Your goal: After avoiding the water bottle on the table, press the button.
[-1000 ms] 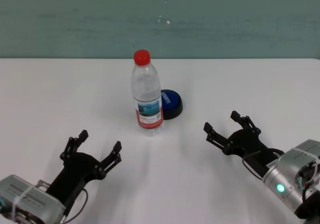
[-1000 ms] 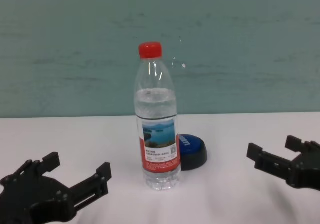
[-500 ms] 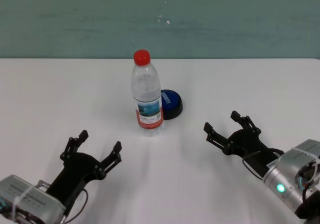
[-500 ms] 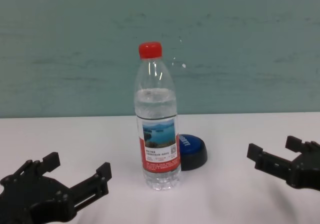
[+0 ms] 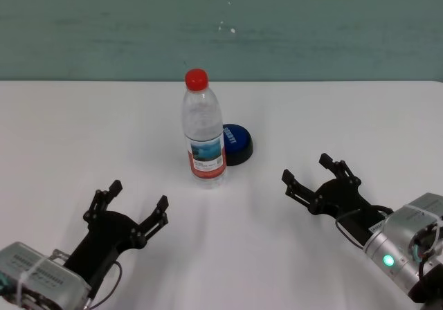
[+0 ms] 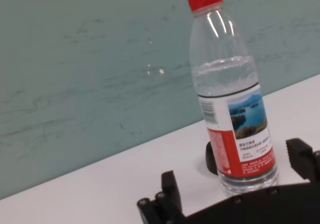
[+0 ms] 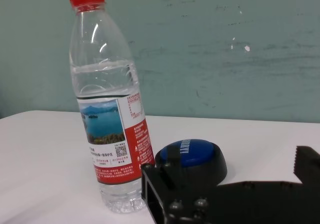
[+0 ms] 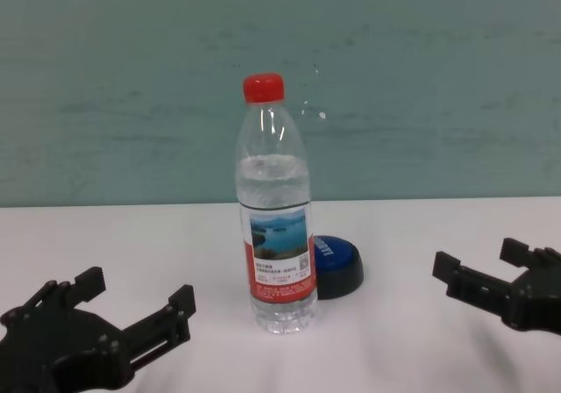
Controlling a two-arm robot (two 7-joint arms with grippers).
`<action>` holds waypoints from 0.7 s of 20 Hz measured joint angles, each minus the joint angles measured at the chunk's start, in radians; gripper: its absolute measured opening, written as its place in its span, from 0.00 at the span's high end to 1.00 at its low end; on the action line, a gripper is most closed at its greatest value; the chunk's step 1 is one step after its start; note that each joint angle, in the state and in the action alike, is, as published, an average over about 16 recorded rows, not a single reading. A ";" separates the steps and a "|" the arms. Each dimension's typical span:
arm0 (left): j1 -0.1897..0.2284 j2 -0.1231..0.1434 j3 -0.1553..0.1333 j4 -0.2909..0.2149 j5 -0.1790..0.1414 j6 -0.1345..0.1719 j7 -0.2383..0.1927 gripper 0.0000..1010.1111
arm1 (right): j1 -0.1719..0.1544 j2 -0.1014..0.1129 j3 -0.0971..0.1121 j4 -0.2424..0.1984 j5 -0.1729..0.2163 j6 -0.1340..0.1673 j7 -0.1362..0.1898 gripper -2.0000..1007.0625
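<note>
The water bottle (image 5: 203,131), clear with a red cap and a lake-photo label, stands upright in the middle of the white table (image 5: 83,130). Just behind it to the right sits the blue dome button (image 5: 237,141) on its black base, partly hidden by the bottle in the chest view (image 8: 336,263). My left gripper (image 5: 138,201) rests open near the front left, well short of the bottle. My right gripper (image 5: 309,169) is open at the front right, nearer me than the button and to its right. The right wrist view shows bottle (image 7: 111,114) and button (image 7: 192,156) side by side.
A teal wall (image 5: 311,26) runs along the table's far edge. Bare white tabletop lies to the right of the button and between the two grippers.
</note>
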 joint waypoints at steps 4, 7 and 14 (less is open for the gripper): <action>0.000 0.000 0.000 0.000 0.000 0.000 0.000 0.01 | 0.000 0.000 0.000 0.000 0.000 0.000 0.000 0.00; 0.000 0.000 0.000 0.000 0.000 0.000 0.000 0.01 | 0.000 0.000 0.000 0.000 0.000 -0.001 0.000 0.00; 0.000 0.000 0.000 0.000 0.000 0.000 0.000 0.01 | 0.000 0.000 0.000 0.000 0.000 -0.001 0.000 0.00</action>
